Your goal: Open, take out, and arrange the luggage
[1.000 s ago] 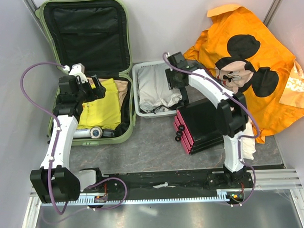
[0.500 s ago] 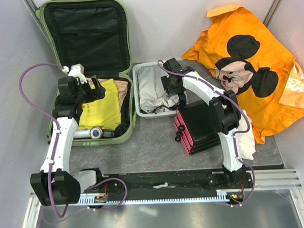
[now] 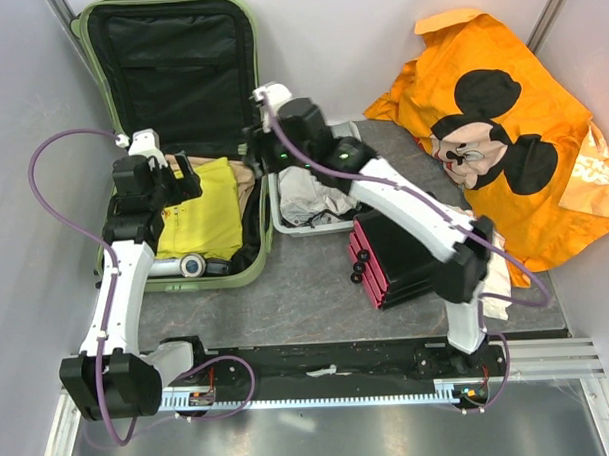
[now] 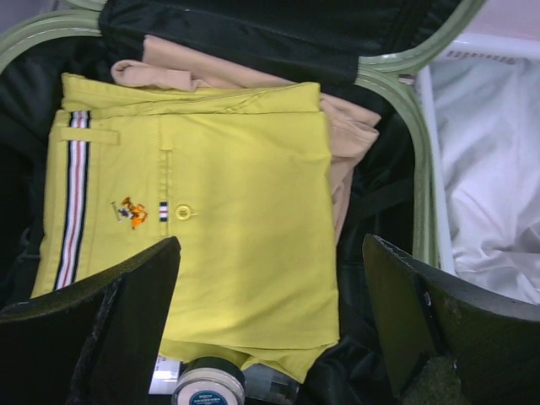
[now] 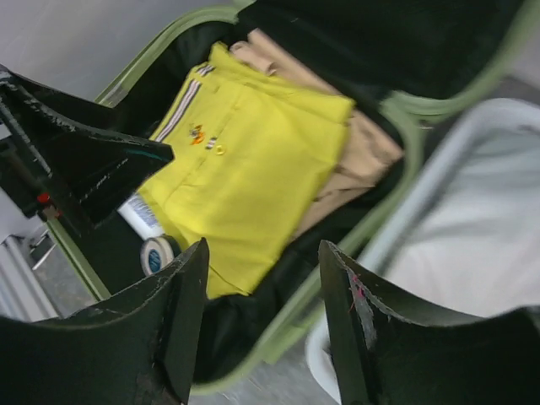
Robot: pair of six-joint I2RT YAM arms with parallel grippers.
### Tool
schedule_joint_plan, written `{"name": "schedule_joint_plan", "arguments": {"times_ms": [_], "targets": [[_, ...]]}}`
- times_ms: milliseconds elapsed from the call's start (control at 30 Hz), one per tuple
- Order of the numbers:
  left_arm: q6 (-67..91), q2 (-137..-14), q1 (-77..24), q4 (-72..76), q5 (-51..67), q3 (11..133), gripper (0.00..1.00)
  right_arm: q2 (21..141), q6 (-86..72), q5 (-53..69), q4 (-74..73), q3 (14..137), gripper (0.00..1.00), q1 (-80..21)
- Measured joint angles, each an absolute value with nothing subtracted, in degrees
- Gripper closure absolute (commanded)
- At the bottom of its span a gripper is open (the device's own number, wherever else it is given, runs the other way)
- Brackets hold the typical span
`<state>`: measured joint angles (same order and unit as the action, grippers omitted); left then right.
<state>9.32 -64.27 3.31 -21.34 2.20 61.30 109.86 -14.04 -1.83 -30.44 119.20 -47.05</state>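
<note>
Now, for the next item out: lower the left gripper (image 4: 270, 245), spread wide and empty above the open luggage (image 3: 174, 77) lying flat on the table (image 3: 307, 298), onto the yellow shirt (image 4: 245, 186) in the lower shell. Pinch a folded edge rather than the flat middle, deep enough to catch every layer. Keep clear of the round tin (image 4: 202, 390) at the luggage's near wall. Hold the right gripper (image 5: 263, 249), likewise parted and carrying nothing, above the luggage's right rim, probably best placed to steady a sagging fold.

Soft, floppy knit with a striped band along one edge and a small button. Beneath it, a tan garment (image 4: 350, 143), equally limp. Hard, smooth, pale green shell with rounded corners and black fabric lining in the raised lid at the far end. Just right of the luggage, a white mesh basket (image 3: 305, 231) of pale crumpled cloth.
</note>
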Motion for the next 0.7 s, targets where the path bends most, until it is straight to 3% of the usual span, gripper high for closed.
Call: {"name": "schedule_joint_plan", "arguments": {"times_ms": [333, 700], "targets": [[9.26, -62.02, 3.11, -21.19, -0.93, 59.13, 0.04, 136.35, -19.25, 6.24, -28.4, 127.35, 0.48, -49.34], [9.28, -62.02, 1.13, -21.08, 0.56, 59.05, 0.04, 139.31, -22.94, 4.67, -26.74, 130.67, 0.43, -51.09]]}}
